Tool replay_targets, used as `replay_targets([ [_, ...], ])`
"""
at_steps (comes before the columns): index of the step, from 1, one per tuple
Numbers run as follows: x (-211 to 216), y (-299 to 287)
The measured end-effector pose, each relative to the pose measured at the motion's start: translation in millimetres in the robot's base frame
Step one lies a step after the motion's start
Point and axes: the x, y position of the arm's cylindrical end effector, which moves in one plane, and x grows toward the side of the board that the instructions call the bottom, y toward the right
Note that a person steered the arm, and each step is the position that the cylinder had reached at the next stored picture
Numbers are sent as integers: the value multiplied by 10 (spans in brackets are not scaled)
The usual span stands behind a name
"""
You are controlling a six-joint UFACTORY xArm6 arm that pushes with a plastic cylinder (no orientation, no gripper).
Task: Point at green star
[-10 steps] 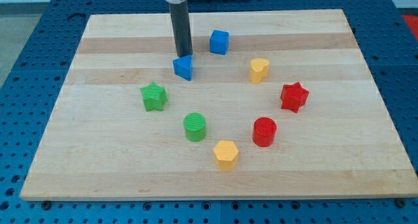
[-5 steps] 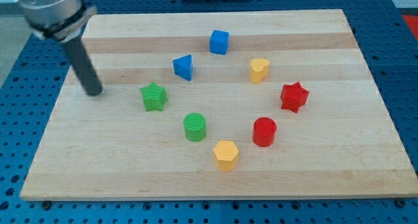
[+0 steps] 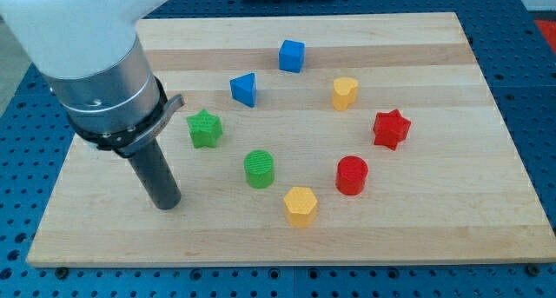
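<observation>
The green star [image 3: 205,129] sits on the wooden board [image 3: 434,211], left of centre. My tip [image 3: 166,203] rests on the board below and to the left of the green star, well apart from it. It is also left of the green cylinder [image 3: 259,169]. The arm's large grey and white body covers the board's upper left corner.
A blue triangular block [image 3: 245,89] and a blue cube [image 3: 292,56] lie above the star. A yellow block [image 3: 345,93], a red star [image 3: 391,129], a red cylinder [image 3: 352,175] and a yellow hexagon [image 3: 300,205] ring the right and bottom.
My tip has swept from beside the blue triangular block out to the board's left, then down to the lower left. No block has moved.
</observation>
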Motion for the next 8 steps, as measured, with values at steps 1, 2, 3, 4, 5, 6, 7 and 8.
replay_targets([
  [1, -111, 111],
  [2, -127, 247],
  [3, -223, 433],
  [4, -250, 534],
  [5, -371, 664],
  [6, -442, 739],
  [7, -501, 799],
  [8, -741, 1022],
])
